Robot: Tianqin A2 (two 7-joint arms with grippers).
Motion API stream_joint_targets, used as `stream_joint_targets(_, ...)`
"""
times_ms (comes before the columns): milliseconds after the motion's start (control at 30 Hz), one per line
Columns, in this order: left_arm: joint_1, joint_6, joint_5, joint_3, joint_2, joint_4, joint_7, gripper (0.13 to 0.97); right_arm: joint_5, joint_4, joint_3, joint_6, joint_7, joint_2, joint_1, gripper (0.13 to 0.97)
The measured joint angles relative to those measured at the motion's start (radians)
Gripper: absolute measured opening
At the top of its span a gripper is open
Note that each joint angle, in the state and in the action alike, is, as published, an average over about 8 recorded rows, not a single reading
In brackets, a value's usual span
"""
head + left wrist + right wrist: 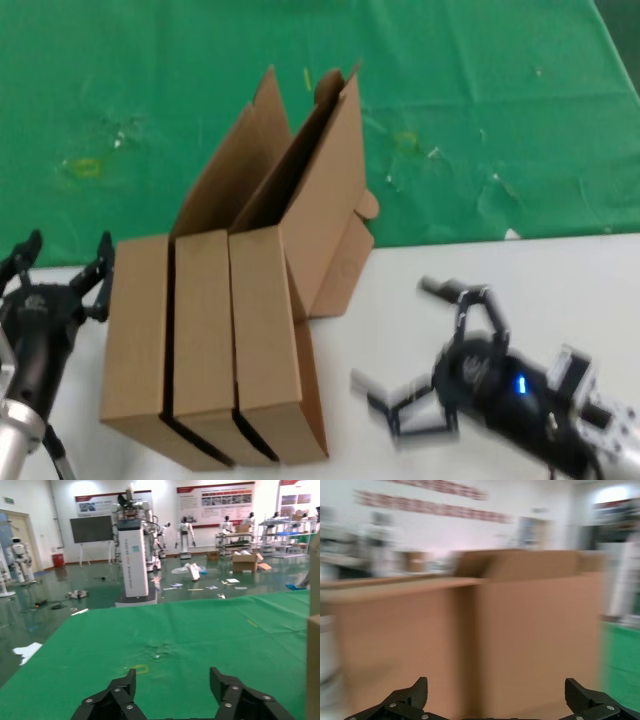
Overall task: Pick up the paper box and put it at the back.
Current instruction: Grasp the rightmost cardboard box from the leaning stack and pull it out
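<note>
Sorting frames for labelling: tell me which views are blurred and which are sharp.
Head view: the right gripper is smeared by motion blur, while the paper boxes and left gripper look fairly crisp. Right wrist view: the cardboard and background are heavily smeared. Left wrist view: sharp, with glare on the glossy hall floor.

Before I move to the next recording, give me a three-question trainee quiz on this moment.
1. True or false: the right gripper is shut on a paper box.
2. How many brown boxes stand side by side on the white table?
A. two B. three C. four
3. Fill in: the left gripper sits beside the ____ box of the row.

Key:
1. False. Its fingers are spread open on the table, apart from the rightmost box.
2. B. Three, with lids raised toward the green cloth.
3. Leftmost; its fingers are closing, holding nothing.
</note>
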State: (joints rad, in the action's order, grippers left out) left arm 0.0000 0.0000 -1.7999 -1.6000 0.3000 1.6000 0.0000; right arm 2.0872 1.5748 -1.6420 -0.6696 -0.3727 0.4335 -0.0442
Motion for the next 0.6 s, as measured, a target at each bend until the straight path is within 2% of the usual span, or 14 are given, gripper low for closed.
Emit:
stream_joint_targets(133,0.000,0.000,0.000,0.000,0.000,0.000,0.000,0.506,0.104,-0.035,-0.109,-0.188,-0.031,0.158,0.030,0.966)
stream_joint_targets(267,0.000,0.000,0.000,0.000,0.000,0.000,0.000,0.506,0.116,-0.102,-0.188,-0.349,-0.043,0.236,0.102,0.966)
stream_joint_targets(400,0.000,0.000,0.000,0.000,0.000,0.000,0.000,0.410,0.057,-0.187,-0.241,-0.440,-0.048,0.226,0.190,0.966)
stream_joint_targets(533,0.000,0.000,0.000,0.000,0.000,0.000,0.000,0.313,-0.010,-0.266,-0.286,-0.469,-0.052,0.175,0.274,0.966)
stream_joint_targets(600,0.000,0.000,0.000,0.000,0.000,0.000,0.000,0.298,-0.039,-0.300,-0.305,-0.474,-0.053,0.144,0.311,0.966)
